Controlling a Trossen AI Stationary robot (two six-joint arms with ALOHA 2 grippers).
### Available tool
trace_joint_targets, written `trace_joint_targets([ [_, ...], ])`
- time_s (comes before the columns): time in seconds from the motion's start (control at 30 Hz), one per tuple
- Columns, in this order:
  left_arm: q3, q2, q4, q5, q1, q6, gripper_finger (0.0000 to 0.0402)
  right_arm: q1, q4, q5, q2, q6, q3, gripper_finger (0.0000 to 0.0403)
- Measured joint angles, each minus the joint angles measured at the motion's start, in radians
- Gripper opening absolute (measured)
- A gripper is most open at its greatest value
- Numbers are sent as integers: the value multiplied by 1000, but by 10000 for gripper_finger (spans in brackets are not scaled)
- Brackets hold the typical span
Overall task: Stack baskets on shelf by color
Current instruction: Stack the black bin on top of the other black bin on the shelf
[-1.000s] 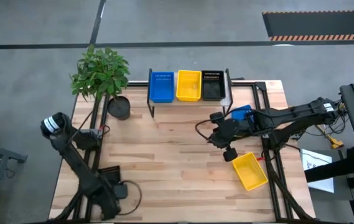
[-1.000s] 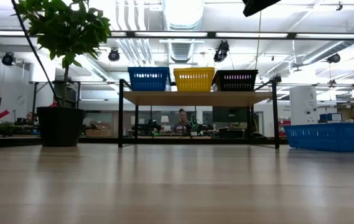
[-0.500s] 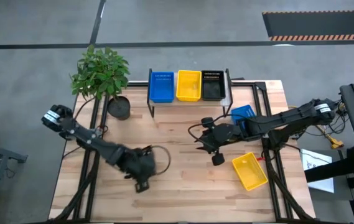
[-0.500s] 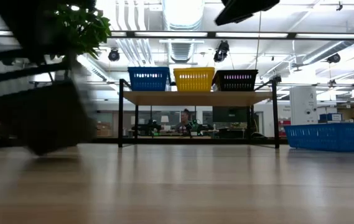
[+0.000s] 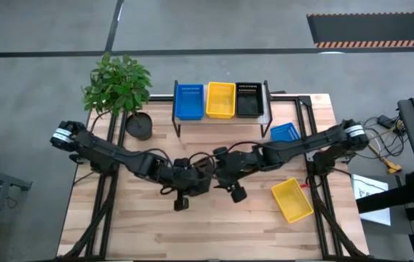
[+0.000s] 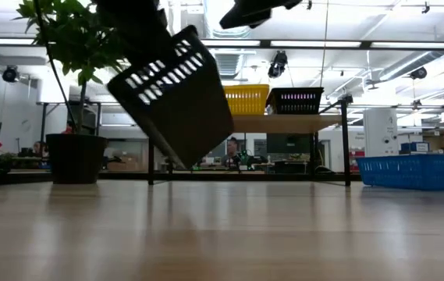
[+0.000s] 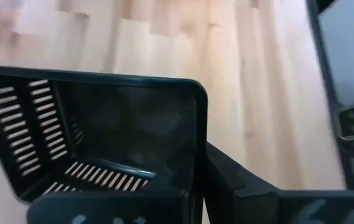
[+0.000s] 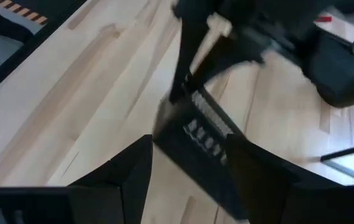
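Note:
A black basket (image 6: 176, 97) hangs tilted above the middle of the table, with my left gripper (image 5: 194, 175) shut on it. My right gripper (image 5: 219, 167) is open just right of it; in the right wrist view its fingers (image 8: 130, 177) stand on either side of the basket's lower end (image 8: 201, 137), and I cannot tell whether they touch it. The shelf (image 6: 284, 122) at the far edge carries a blue (image 5: 188, 102), a yellow (image 5: 220, 100) and a black basket (image 5: 248, 100) side by side. A blue basket (image 5: 285, 132) and a yellow basket (image 5: 292, 200) lie on the table at the right. My left gripper holds the black basket by an upright side wall near a corner (image 7: 196, 149). One finger (image 7: 251, 186) lies on the outside of that wall; the other is hidden by the wall. The basket hangs below the gripper, tilted and clear of the table.
A dark round pot (image 5: 139, 126) with a leafy plant (image 5: 118, 82) stands at the far left beside the shelf. Bare wood (image 5: 214, 233) lies near the front edge. People show in the room beyond the shelf (image 6: 229, 148).
My left arm has swung from the table's near left corner toward the middle, carrying the black basket up, clear of the table. My right gripper has moved from beside the blue basket toward the table's left, to the middle, meeting the held basket.

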Motion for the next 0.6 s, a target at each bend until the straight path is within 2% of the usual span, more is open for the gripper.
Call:
trace_joint_targets([
  [0.33,-1,0,29,-54,25,74,0,-11,-1,2,81,8,108,196],
  [0.6,-2,0,95,-71,25,155,0,-36,-43,1,124,34,139,196],
])
